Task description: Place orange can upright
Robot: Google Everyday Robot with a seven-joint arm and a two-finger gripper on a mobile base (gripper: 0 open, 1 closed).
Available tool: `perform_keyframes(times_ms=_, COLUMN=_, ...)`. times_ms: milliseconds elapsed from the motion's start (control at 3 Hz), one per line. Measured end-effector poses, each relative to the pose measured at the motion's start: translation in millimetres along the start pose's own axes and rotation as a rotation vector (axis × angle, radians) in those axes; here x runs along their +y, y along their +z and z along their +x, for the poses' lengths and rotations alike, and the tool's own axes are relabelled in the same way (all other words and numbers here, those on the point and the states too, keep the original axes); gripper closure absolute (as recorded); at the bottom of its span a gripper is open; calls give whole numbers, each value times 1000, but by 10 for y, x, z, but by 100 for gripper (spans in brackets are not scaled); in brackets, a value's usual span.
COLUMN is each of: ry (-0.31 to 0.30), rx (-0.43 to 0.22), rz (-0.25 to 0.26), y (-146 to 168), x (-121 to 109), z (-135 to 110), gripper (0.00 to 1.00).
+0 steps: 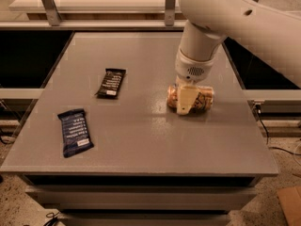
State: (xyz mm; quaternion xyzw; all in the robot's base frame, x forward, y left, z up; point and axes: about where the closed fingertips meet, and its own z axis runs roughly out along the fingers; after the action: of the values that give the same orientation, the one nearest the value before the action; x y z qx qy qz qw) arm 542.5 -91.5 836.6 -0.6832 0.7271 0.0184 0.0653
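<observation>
Beneath gripper (187, 99), orange can (205, 99) on side

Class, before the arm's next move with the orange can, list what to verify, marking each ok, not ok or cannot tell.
1. Orange can upright: not ok, it lies on its side.
2. Gripper at the can: ok, down over its middle.
3. Grip secure: cannot tell.
4. Black snack bar and blue snack bar apart from the can: ok, both lie well away.
5. Can fully on the table: ok.
</observation>
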Motion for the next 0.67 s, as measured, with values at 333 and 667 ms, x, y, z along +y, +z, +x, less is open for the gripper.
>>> perform_keyframes(times_ms=333, ry=14, rx=1, rz=-7, y=-56, x=24, z=7, gripper=64)
perform_keyframes(times_ms=667, ry=21, rx=-18, rz=-11, y=-153, x=32, z=-10, gripper=87)
